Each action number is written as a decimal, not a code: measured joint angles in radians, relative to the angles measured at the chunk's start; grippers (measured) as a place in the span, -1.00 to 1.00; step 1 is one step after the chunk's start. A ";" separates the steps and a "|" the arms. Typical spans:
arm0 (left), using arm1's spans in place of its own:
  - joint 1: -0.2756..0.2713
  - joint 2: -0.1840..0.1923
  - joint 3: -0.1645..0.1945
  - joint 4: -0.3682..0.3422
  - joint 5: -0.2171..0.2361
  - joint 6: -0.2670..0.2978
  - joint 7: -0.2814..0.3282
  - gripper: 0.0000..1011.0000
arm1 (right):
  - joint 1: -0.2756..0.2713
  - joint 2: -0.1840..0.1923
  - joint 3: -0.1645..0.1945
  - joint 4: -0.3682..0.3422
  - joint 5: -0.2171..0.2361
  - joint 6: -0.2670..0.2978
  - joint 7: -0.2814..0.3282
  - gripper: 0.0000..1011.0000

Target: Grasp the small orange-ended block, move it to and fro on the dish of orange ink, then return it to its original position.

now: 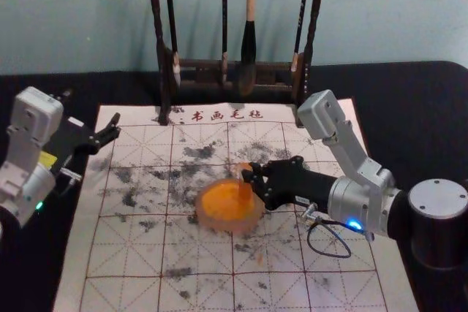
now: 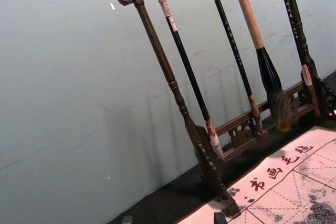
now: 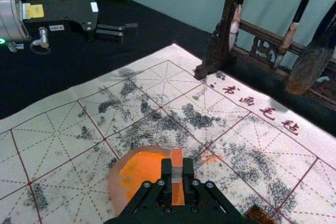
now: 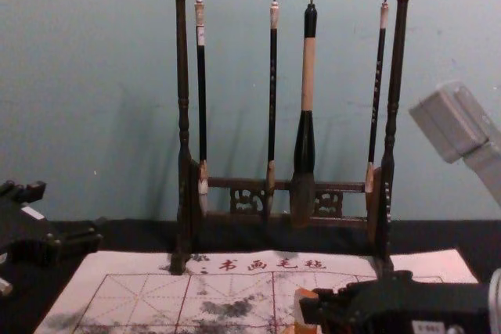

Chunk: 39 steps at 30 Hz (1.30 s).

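My right gripper (image 1: 252,174) reaches in from the right over the dish of orange ink (image 1: 210,221). It is shut on the small orange-ended block (image 1: 245,191), held upright at the dish's right side. In the right wrist view the block (image 3: 177,160) has a pale middle band and stands between the fingers of the right gripper (image 3: 177,174), against the dish (image 3: 116,184); whether its lower end touches the ink is hidden. The chest view has the block (image 4: 302,310) at the tips of the right gripper (image 4: 311,309). My left gripper (image 1: 104,134) stays parked open at the left.
A dark wooden rack (image 1: 201,71) with several hanging brushes stands behind the writing mat (image 1: 124,253), near the wall. The mat is gridded and ink-stained, with black cloth (image 1: 409,107) around it. A small orange smear (image 3: 211,159) marks the mat near the dish.
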State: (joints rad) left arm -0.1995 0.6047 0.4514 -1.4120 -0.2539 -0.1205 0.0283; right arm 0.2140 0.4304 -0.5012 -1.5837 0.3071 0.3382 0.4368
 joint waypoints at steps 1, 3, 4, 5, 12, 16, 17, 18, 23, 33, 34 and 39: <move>0.000 0.000 0.000 0.000 0.000 0.000 0.000 0.98 | -0.002 0.003 -0.001 -0.002 0.003 0.000 0.001 -0.78; 0.000 0.000 0.000 0.000 0.000 0.000 0.000 0.98 | -0.004 0.005 -0.003 -0.004 0.004 0.001 0.002 -0.78; 0.000 0.000 0.000 0.000 0.000 0.000 0.000 0.98 | -0.004 0.006 -0.004 -0.005 0.004 0.001 0.003 -0.78; 0.000 0.000 0.000 0.000 0.000 0.000 0.000 0.98 | -0.005 0.006 -0.005 -0.006 0.005 0.001 0.004 -0.78; 0.000 0.000 0.000 0.000 0.000 0.000 0.000 0.98 | -0.007 0.007 -0.016 -0.012 0.011 0.006 0.008 -0.79; 0.000 0.000 0.000 0.000 0.000 0.000 0.000 0.98 | -0.004 0.001 -0.027 -0.012 0.011 0.009 0.010 -0.79; 0.000 0.000 0.000 0.000 0.000 0.000 0.000 0.98 | -0.004 0.001 -0.027 -0.012 0.011 0.009 0.010 -0.79; 0.000 0.000 0.000 0.000 0.000 0.000 0.000 0.98 | -0.002 -0.001 -0.031 -0.012 0.011 0.010 0.010 -0.79; 0.000 0.000 0.000 0.000 0.000 0.000 0.000 0.98 | 0.001 -0.008 -0.038 -0.011 0.013 0.014 0.009 -0.78; 0.000 0.000 0.000 0.000 0.000 0.000 0.000 0.98 | 0.012 -0.027 -0.051 0.000 0.016 0.021 0.002 -0.78; 0.000 0.000 0.000 0.000 0.000 0.000 0.000 0.98 | 0.013 -0.030 -0.051 0.001 0.016 0.022 0.000 -0.78; 0.000 0.000 0.000 0.000 0.000 0.000 0.000 0.98 | 0.020 -0.043 -0.053 0.009 0.019 0.027 -0.008 -0.79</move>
State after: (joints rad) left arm -0.1995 0.6047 0.4514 -1.4120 -0.2539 -0.1205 0.0283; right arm 0.2338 0.3874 -0.5541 -1.5743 0.3262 0.3655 0.4284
